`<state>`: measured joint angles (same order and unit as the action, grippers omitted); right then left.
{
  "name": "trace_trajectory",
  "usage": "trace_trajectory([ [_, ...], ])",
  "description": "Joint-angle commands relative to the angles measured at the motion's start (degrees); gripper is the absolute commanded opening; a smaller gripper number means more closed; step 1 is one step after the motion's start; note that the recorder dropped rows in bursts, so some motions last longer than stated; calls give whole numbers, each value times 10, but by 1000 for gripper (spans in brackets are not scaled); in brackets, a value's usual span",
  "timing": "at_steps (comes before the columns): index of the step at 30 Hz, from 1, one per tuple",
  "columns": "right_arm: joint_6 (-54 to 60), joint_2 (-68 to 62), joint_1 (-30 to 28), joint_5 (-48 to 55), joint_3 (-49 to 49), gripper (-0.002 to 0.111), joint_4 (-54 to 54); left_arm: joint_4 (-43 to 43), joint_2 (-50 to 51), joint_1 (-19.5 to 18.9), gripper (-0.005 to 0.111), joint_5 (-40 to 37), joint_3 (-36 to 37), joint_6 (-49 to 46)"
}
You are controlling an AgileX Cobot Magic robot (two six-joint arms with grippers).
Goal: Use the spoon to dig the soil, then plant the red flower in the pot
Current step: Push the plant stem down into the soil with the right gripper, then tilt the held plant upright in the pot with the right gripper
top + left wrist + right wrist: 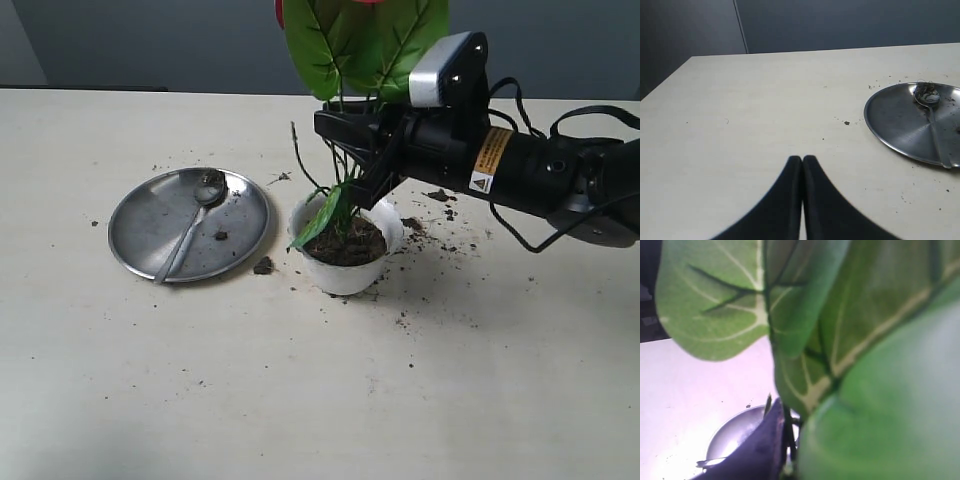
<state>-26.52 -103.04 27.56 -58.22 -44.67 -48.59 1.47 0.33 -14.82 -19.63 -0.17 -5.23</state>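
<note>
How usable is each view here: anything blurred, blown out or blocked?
Exterior view: even light, sharp, soft shadow beside the pot. Left wrist view: steel plate crisp, mild sheen; shut left claw soft-edged. Right wrist view: leaves of the red flower fill it, out of focus; table blown out pinkish.

Exterior view: raised, looks down across table [150, 400] toward dark wall [100, 40].
Left wrist view: low over tabletop, shares steel plate [895, 125] with exterior.
Right wrist view: jammed against red flower [880, 365] leaves, plate probably glimpsed beyond.
</note>
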Motion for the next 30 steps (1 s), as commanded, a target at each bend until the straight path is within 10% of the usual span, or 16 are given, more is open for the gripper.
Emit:
trace_trajectory([
  [1,-2,-23,-2,51,15,-1,-14,-1,-3,1,0,3,2,1],
  [30,-13,-38,-2,46,43,-1,15,-1,-3,1,0,4,2,1],
])
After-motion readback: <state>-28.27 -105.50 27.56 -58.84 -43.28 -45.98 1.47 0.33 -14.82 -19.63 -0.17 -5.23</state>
